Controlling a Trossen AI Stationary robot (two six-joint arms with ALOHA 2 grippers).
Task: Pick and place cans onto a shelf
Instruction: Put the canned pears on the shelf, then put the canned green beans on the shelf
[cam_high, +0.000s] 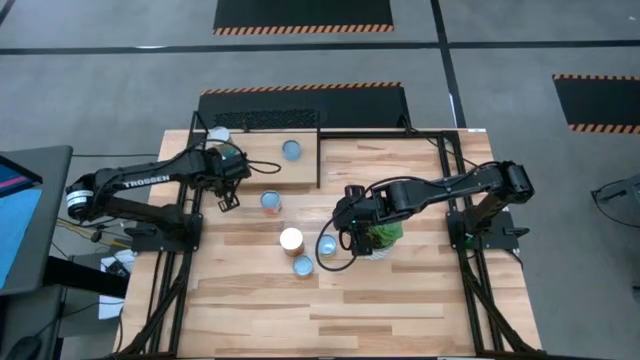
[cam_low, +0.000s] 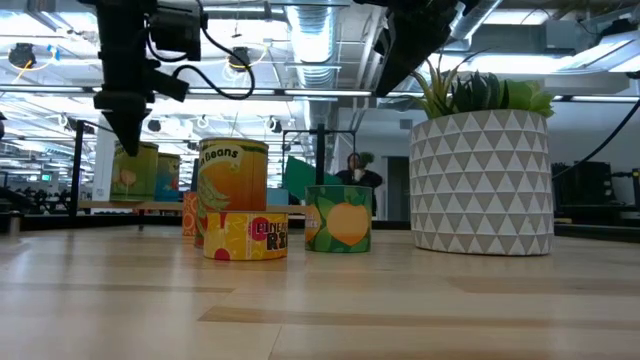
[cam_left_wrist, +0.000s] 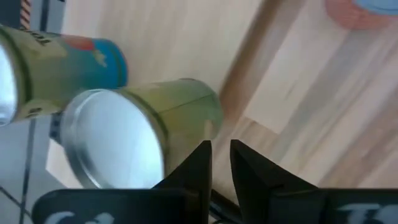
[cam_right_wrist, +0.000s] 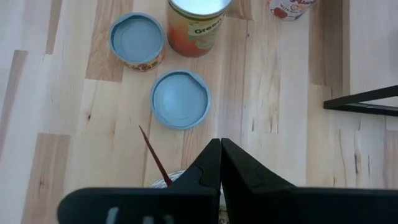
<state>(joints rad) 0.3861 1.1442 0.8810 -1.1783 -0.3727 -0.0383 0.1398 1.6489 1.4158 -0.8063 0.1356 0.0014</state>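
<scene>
The shelf (cam_high: 300, 172), a light-wood platform in black bars, sits at the table's far left. One blue-topped can (cam_high: 291, 150) stands on it. Two more cans (cam_left_wrist: 155, 118) (cam_left_wrist: 62, 62) stand at its left end beside my left gripper (cam_left_wrist: 221, 155). That gripper (cam_high: 228, 198) points steeply down, its fingers a narrow gap apart with nothing between them. Several cans stand on the table: (cam_high: 271, 201), (cam_high: 291, 240), (cam_high: 303, 266), (cam_high: 328, 245). My right gripper (cam_right_wrist: 221, 149) hangs shut and empty above them (cam_high: 350, 228).
A green plant in a white patterned pot (cam_low: 483, 180) stands right of the table cans, partly under my right arm (cam_high: 383, 235). The shelf's black bar (cam_right_wrist: 360, 99) runs close to the cans. Bare tabletop (cam_high: 330, 310) lies along the near edge.
</scene>
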